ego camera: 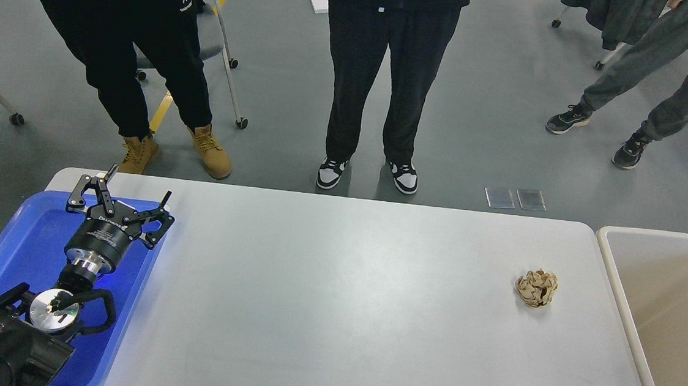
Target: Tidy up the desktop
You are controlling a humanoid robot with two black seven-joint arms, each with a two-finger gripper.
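The desktop point(324, 289) is a wide light-grey tabletop with rounded corners. A crumpled beige paper ball point(536, 288) lies on it at the right, close to the beige bin. My left gripper point(136, 184) is open and empty, hovering over the far right corner of the blue tray at the left, far from the paper ball. My right gripper is out of view; only a small dark bit shows at the lower right edge.
A blue plastic tray point(21, 241) sits at the table's left end under my left arm. A beige rimmed bin point(668, 292) stands at the right end. Three people stand beyond the far edge, the nearest being the middle person point(383, 79).
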